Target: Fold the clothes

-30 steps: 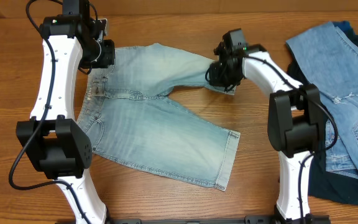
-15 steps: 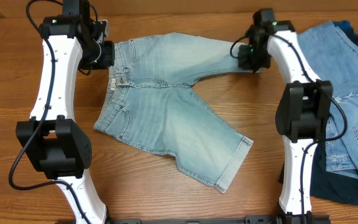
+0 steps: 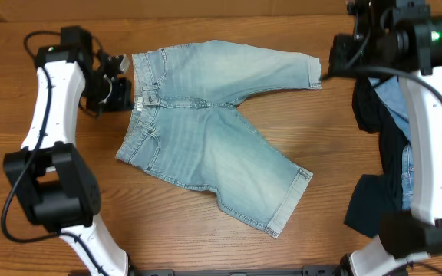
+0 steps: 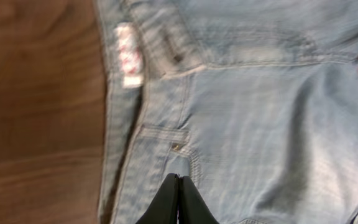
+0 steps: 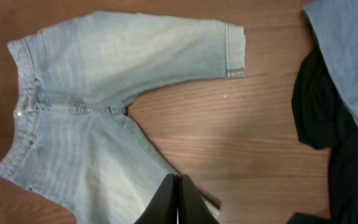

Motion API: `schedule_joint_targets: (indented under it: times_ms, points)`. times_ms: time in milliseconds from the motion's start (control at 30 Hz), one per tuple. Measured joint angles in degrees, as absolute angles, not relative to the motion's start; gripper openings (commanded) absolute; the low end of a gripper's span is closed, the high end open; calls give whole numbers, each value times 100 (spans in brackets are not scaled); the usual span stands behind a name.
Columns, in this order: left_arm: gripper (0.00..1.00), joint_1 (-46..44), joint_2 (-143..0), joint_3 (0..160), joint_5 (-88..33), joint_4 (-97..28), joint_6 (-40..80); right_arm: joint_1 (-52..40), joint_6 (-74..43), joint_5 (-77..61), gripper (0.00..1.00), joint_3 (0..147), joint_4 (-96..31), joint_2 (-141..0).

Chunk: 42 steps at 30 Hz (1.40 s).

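Observation:
The pale light-blue denim shorts (image 3: 206, 123) lie spread flat on the wooden table, waistband at the left, one leg reaching to the upper right, the other to the lower right. My left gripper (image 3: 123, 97) is shut and empty just left of the waistband; in the left wrist view its fingertips (image 4: 179, 180) hover over the shorts (image 4: 253, 124) near a pocket seam. My right gripper (image 3: 334, 69) is raised high, right of the upper leg's hem, shut and empty (image 5: 178, 180). The right wrist view shows most of the shorts (image 5: 104, 81) below it.
Medium-blue jeans (image 5: 347, 43) and dark navy cloth (image 5: 322, 118) lie heaped at the table's right side, partly hidden by the right arm in the overhead view (image 3: 374, 107). Bare wood (image 3: 336, 169) lies between the shorts and that heap.
The right gripper left the upper leg's hem and rose away to the right. The left gripper came down a little beside the waistband. The shorts stay spread out.

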State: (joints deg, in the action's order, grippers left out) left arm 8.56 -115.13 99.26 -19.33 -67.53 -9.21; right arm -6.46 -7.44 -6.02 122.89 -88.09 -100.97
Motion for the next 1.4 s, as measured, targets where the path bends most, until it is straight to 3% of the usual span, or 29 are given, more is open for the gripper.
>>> schedule_joint_targets:
  times_ms: [167,300,400,467,633,700,733,800,833,900,1333,1367,1400]
  points:
    - [4,1013,-10696,9098,-1822,-6206,-923,-646,-1079,-838,4,8702,-6910,-8552]
    - [4,963,-10589,9070,-1896,-5603,-928,-642,-1249,-921,4,7518,-5411,-8331]
    - [4,762,-10589,9035,-2003,-4523,-760,-523,-1282,-1293,4,7496,-4211,-8746]
    - [4,598,-10602,9048,-2132,-4027,-397,-141,-1282,-1688,4,7714,-4066,-9439]
    - [4,576,-11990,10667,-2543,-4628,231,585,-1009,-2102,4,9437,-4250,-11419]
    - [4,576,-12964,11740,-2665,-5306,395,659,-906,-2213,14,10431,-4300,-12123]
    - [18,576,-13338,12173,-2685,-5548,438,676,-873,-2250,19,10809,-4318,-12440]
    - [34,576,-13872,12774,-2729,-5970,478,738,-810,-2324,41,11456,-4285,-13089]
    - [48,576,-13998,12879,-2740,-5994,517,784,-792,-2373,48,11566,-4156,-13349]
    - [70,576,-14057,12908,-2742,-5942,537,915,-768,-2552,55,11572,-3900,-13734]
    - [78,611,-14274,12984,-1988,-4858,836,1105,-746,-3181,70,11583,-3118,-14156]
    - [82,611,-14414,12986,-1979,-4825,886,1105,-744,-3188,74,11583,-3107,-14164]
    - [98,611,-14529,12986,-1966,-4812,910,1105,-744,-3218,77,11583,-3100,-14182]
